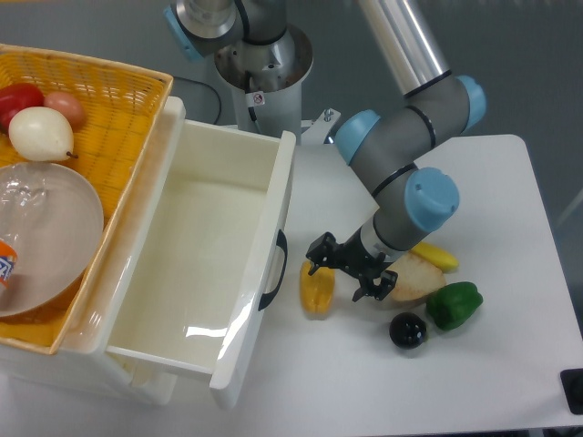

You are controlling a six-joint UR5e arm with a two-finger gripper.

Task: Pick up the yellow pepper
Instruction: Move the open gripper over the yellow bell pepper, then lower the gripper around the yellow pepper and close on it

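Observation:
The yellow pepper (317,288) lies on the white table just right of the open drawer's front, yellow-orange and grooved. My gripper (348,272) hangs low beside it, on its right, with its black fingers (321,249) spread apart and nothing between them. The left finger reaches over the pepper's upper right edge; I cannot tell if it touches.
An open white drawer (214,264) with a black handle (273,270) stands left of the pepper. Right of the gripper lie a bread piece (417,279), a banana (435,256), a green pepper (455,305) and a dark round fruit (408,330). A wicker basket (118,100) sits at far left.

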